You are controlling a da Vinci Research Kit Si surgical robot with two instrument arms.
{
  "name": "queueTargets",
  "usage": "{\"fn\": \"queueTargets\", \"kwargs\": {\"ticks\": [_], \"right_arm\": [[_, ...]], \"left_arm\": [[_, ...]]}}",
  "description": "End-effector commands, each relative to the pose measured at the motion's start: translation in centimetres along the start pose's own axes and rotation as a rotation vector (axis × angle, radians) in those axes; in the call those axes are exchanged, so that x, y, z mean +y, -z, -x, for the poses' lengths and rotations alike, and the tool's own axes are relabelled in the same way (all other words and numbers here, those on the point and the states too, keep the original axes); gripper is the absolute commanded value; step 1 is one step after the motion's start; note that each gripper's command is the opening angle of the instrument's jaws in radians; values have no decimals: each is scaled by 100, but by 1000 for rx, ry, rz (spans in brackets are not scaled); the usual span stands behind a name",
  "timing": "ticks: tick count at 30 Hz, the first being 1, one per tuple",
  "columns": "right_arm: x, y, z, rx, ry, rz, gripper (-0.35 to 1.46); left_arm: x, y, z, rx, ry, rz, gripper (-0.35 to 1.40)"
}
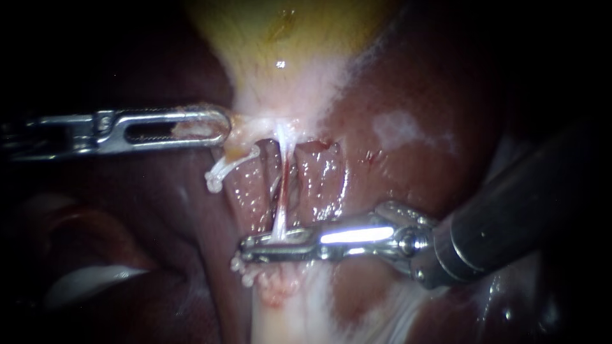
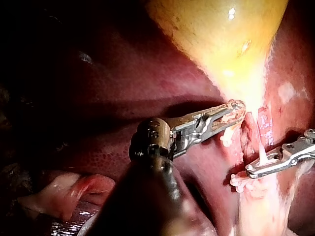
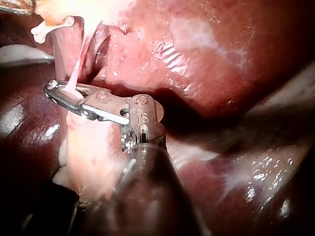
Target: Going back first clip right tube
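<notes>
Tissue of this kind is soft, wet and slippery, and the white tube (image 1: 280, 213) is the most delicate part of it. It is thin like a thread and stretched, and I judge that it tears easily under a sideways pull. It runs from the narrow end of the gallbladder (image 1: 287, 44) down between two dark red folds of the liver (image 1: 414, 95), in the middle of the endoscope view.

The right instrument (image 1: 252, 247) lies across the lower end of the tube, just above the pale tissue where it finishes. Its jaws are close together with the tube between them, and both seem to touch it, so they pinch it. I cannot make out a clip there, because the metal hides the place. Such a tube is best held across its width, at this low part, with little force. To leave it, the jaws should part first and then go back along the line of the shaft, without dragging the tube.

The left instrument (image 1: 220, 127) has its jaws pressed on the gallbladder at its narrow end.

I count two instruments, one gallbladder, one liver and one white tube. One thin red strand (image 1: 285, 181) touches the tube, and one curled pale stub (image 1: 224, 167) hangs near the left jaws. The white tube lies to the right of this stub, so I take it for the right tube.
</notes>
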Motion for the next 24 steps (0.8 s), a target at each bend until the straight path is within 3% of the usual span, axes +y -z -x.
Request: {"fn": "queueTargets", "kwargs": {"ticks": [1,7,11,13,15,24], "right_arm": [[0,1,0,-1,1,0,-35],[-4,5,-1,-2,-1,-3,-35],[-10,7,-8,3,142,11,35],[-13,7,-11,14,158,31,45],[-15,7,-12,45,187,94,50],[-7,19,-13,56,292,144,50]], "left_arm": [[0,0,0,0,0,0,-35],[0,0,0,-3,0,-1,-35],[0,1,-1,-3,0,-1,-35],[0,1,-1,-3,0,-1,-35],[-1,1,-1,-3,0,0,-35],[-1,1,-1,-3,0,0,-35]]}}
